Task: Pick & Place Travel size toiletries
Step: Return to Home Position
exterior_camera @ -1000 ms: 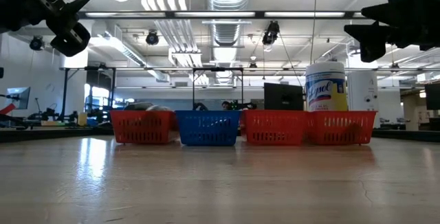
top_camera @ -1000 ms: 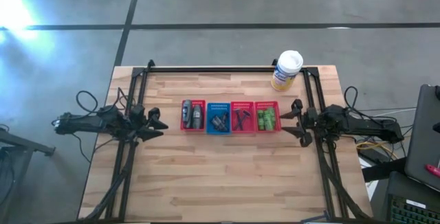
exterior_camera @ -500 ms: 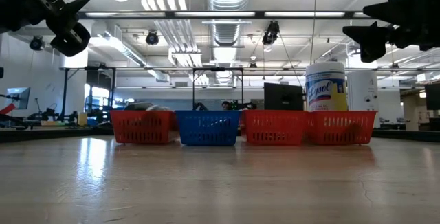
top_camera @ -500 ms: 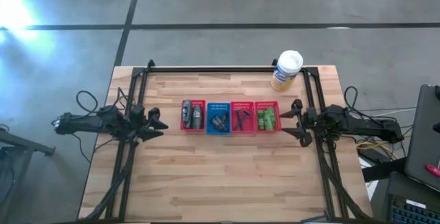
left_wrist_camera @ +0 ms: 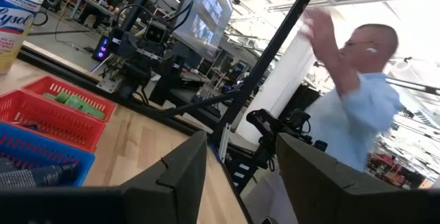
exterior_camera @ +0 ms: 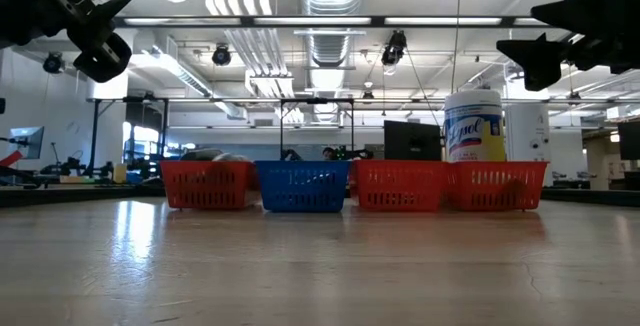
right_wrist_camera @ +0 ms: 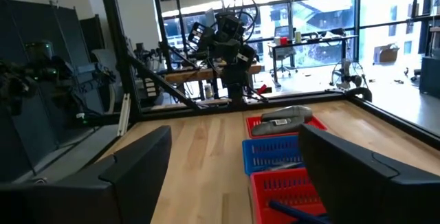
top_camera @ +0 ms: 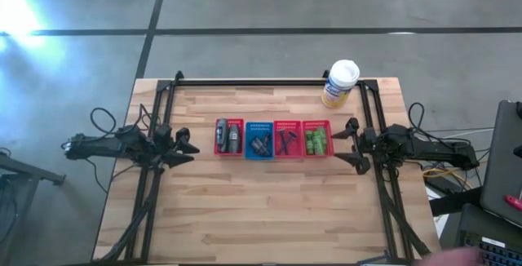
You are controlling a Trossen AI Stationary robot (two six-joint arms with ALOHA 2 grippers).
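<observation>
Four small mesh baskets stand in a row at mid-table. Going left to right in the high view, a red one holds grey tubes (top_camera: 227,136), a blue one dark wedge pieces (top_camera: 259,144), a red one razors (top_camera: 286,139) and a red one green packets (top_camera: 316,140). My left gripper (top_camera: 188,144) hovers open left of the row, high above the table (exterior_camera: 100,41). My right gripper (top_camera: 348,144) hovers open right of the row, equally high (exterior_camera: 535,56). Neither holds anything. The right wrist view shows a grey tube (right_wrist_camera: 285,117) lying on top of the far red basket.
A big white-capped canister (top_camera: 340,82) stands near the table's far edge, behind the rightmost basket. Black frame rails (top_camera: 159,127) run along both table sides. A person with a raised hand (left_wrist_camera: 347,93) shows beyond the table in the left wrist view. Bare wood lies in front of the baskets.
</observation>
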